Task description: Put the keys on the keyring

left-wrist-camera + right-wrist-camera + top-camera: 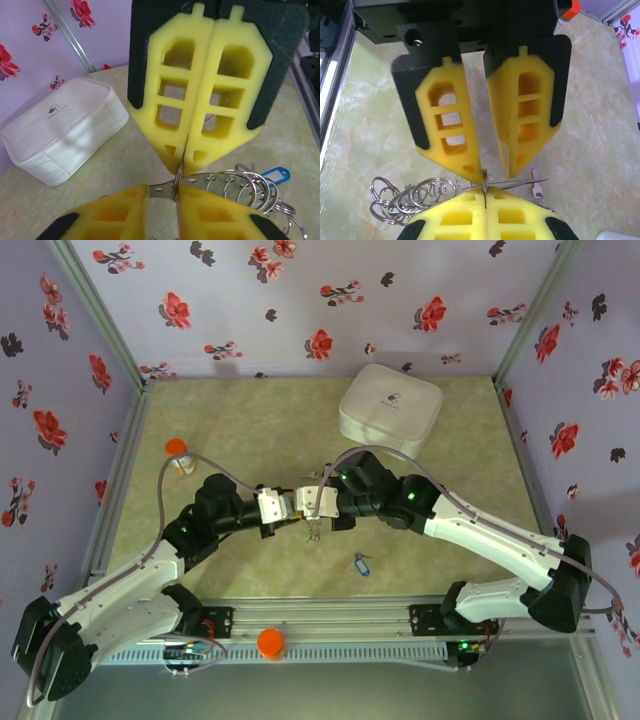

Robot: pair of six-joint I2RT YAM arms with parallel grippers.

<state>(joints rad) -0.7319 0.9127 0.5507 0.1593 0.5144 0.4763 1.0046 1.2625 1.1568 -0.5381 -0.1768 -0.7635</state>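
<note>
Right gripper [484, 192], jaws pressed shut, pinches the keyring [427, 192] to steady it over the surface [600, 125]; left gripper [493, 175], jaws slightly parted, straddles its wire, apparently unclamped.

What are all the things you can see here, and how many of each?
box: one, white, back right of the table
keyring: one, silver with many small loops, middle, between the pincers
blue key: one, blue, lying on the table near the front
silver key: one, silver, beside the keyring
capped tube: one, white with orange cap, table's left side
orange knob: one, orange, front rail
table: one, pale green, under everything
walls: three, lilac with red flowers, around the table
left pincer: one, yellow and black, slightly open at the keyring
right pincer: one, yellow and black, shut on the keyring
</note>
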